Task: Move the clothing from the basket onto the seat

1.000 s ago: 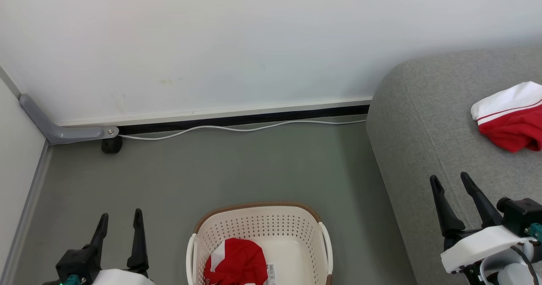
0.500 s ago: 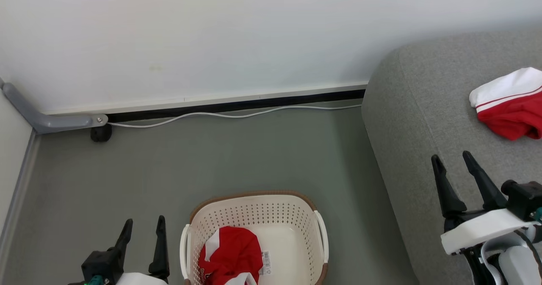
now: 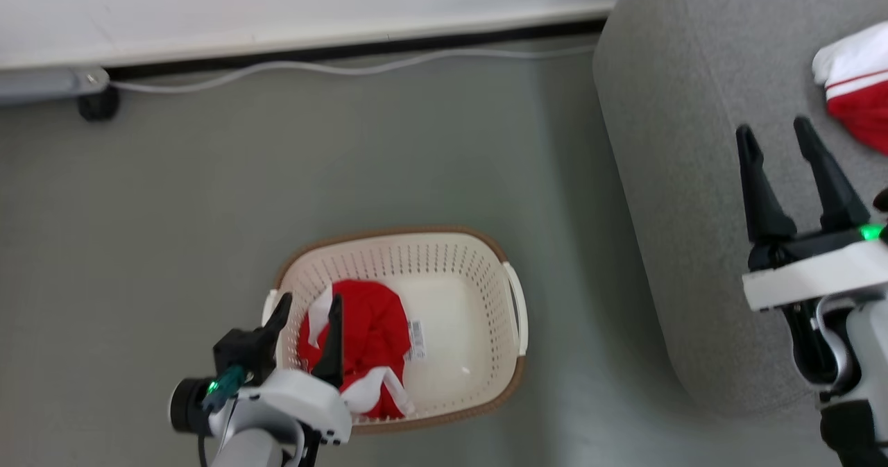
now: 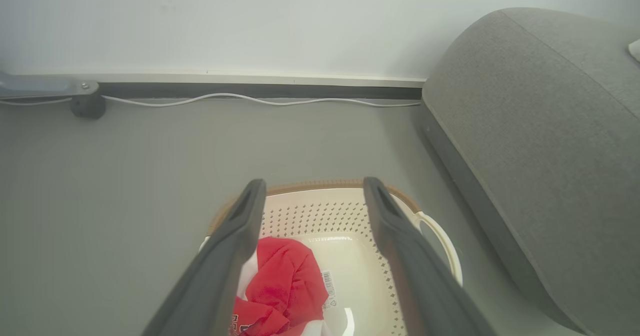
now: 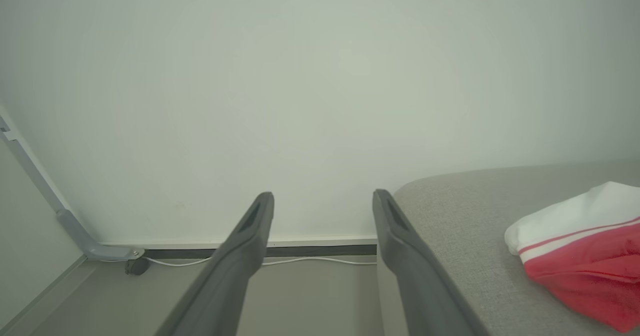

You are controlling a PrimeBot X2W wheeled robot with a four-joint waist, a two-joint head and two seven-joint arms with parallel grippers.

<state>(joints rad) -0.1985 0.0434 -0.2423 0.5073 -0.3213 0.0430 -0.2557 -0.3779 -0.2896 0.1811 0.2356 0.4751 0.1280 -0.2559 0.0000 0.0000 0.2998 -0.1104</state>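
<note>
A red garment with white panels [image 3: 364,345] [image 4: 282,288] lies bunched in the left half of the cream basket [image 3: 479,300] [image 4: 320,211] on the floor. My left gripper [image 3: 310,303] [image 4: 312,185] hovers open over the basket's left side, fingers above that garment, nothing held. Another red and white garment [image 3: 857,89] [image 5: 582,256] rests on the grey sofa seat [image 3: 680,71] [image 4: 540,116] [image 5: 450,211] at the right. Over the sofa's near part my right gripper [image 3: 775,131] [image 5: 322,196] stands open and empty, left of that garment.
A white cable [image 3: 333,68] [image 4: 250,98] runs along the dark skirting at the wall's foot. A grey bracket with a black foot [image 3: 94,103] [image 4: 87,104] sits at the far left. Grey floor [image 3: 208,189] spreads between the wall, the basket and the sofa.
The head camera has tilted down, so the whole scene sits higher. My left gripper has come rightward over the basket's left rim, above the garment. The right gripper has moved level over the sofa.
</note>
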